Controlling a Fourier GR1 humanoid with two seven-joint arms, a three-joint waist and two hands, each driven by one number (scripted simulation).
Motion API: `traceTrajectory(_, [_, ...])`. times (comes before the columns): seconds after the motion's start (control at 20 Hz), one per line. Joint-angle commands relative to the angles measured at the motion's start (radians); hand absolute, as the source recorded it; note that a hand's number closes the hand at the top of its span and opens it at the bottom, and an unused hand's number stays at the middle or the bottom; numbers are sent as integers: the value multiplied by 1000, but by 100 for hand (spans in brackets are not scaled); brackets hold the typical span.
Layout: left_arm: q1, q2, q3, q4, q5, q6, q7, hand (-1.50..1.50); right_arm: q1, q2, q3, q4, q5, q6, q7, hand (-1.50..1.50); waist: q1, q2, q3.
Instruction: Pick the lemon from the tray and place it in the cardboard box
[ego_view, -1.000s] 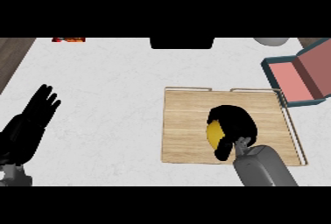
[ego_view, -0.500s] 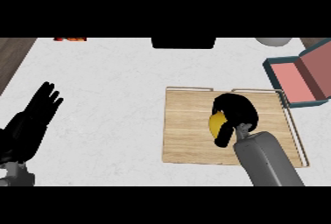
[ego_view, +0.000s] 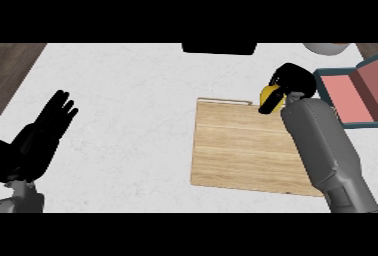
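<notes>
At the bench's left edge the left hand (ego_view: 46, 131) rests, fingers straight. The wooden tray (ego_view: 244, 150) lies bare. Above its far right corner the right hand (ego_view: 294, 80) curls around the lemon (ego_view: 270, 97), just short of the cardboard box (ego_view: 353, 95); placing remains.

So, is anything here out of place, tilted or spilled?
Nothing stands out. The right hand is curled round the lemon above the far edge of the wooden tray, beside the cardboard box. The tray lies flat on the counter. The left hand rests open at the left.
</notes>
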Motion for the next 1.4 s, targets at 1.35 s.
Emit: traceTrajectory(1.35, [6,-8,30,15,-16,14,-6,0,-420,-264,-82,242,222,-304,144,150,-49,-19,-1])
